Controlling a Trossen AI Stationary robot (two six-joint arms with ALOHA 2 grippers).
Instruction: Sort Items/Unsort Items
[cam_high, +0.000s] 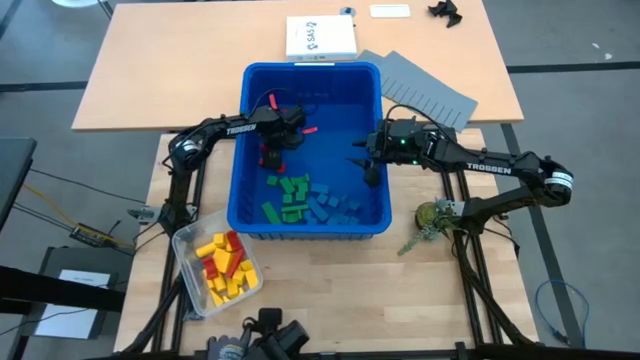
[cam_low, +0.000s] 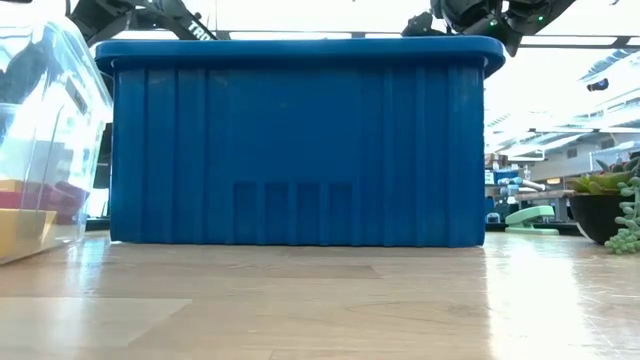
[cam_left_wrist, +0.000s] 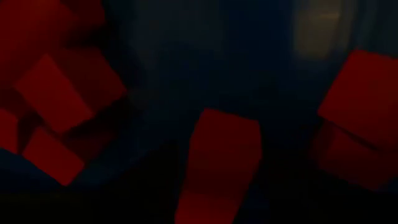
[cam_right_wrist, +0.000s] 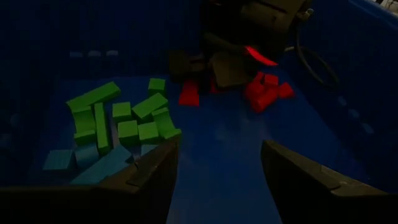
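Inside the large blue bin (cam_high: 310, 72) (cam_low: 300, 140) lie loose blocks: red ones (cam_right_wrist: 264, 90) (cam_high: 268, 160) toward its left side, green ones (cam_high: 290, 198) (cam_right_wrist: 124, 118) and blue ones (cam_high: 335, 205) (cam_right_wrist: 87, 165) near its front wall. My left gripper (cam_high: 272, 152) (cam_right_wrist: 208, 71) points steeply down, open, just above the red blocks. The left wrist view shows those red blocks (cam_left_wrist: 221, 155) very close and dark. Whether the gripper touches one does not show. My right gripper (cam_high: 362, 168) (cam_right_wrist: 217, 168) hangs open over the bin's right half, with nothing between its fingers.
A clear tub (cam_high: 185, 240) (cam_low: 40, 130) with yellow and red blocks stands on the table at the bin's near left corner. Grey slotted sheets (cam_high: 425, 90) and a white box (cam_high: 320, 38) lie behind the bin. A small potted plant (cam_high: 435, 218) (cam_low: 605, 200) stands to its right.
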